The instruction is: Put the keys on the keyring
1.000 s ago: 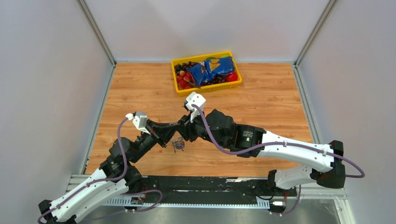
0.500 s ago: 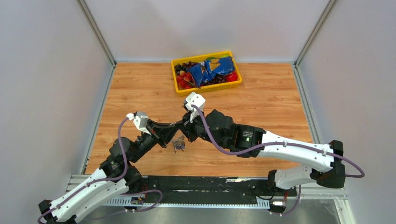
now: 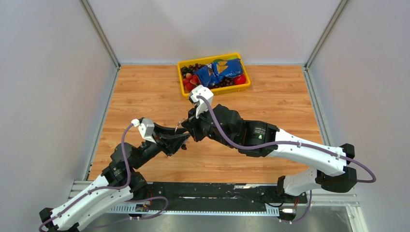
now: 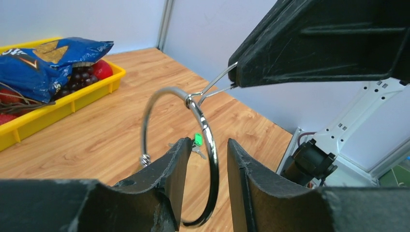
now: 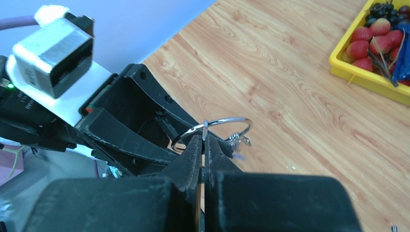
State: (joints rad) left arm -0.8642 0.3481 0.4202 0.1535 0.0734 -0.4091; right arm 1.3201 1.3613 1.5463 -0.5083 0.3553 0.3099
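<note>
The keyring [image 4: 167, 92], a thin silver wire ring, hangs in the air above the wooden table [image 3: 270, 106]. My right gripper [image 5: 203, 137] is shut on the ring's wire near its top, and in the left wrist view this gripper [image 4: 233, 76] comes in from the upper right. My left gripper [image 4: 209, 142] is open, its jaws on either side of the ring's lower arc without touching it. A small key with a green tag [image 4: 197, 139] lies on the table beyond the ring. A blurred blue tag [image 5: 238, 156] dangles from the keyring [image 5: 232, 119]. In the top view both grippers meet at mid-table [image 3: 185, 134].
A yellow tray [image 3: 215, 90] with a blue chip bag [image 3: 217, 72], strawberries and grapes stands at the back of the table. Grey walls close in the left, right and back sides. The left arm's fingers [image 5: 130, 140] lie just under the ring.
My left gripper has opened and let go of the ring. My right gripper has shut on the ring and carried it up and a little farther back; the dangling keys have left their earlier spot.
</note>
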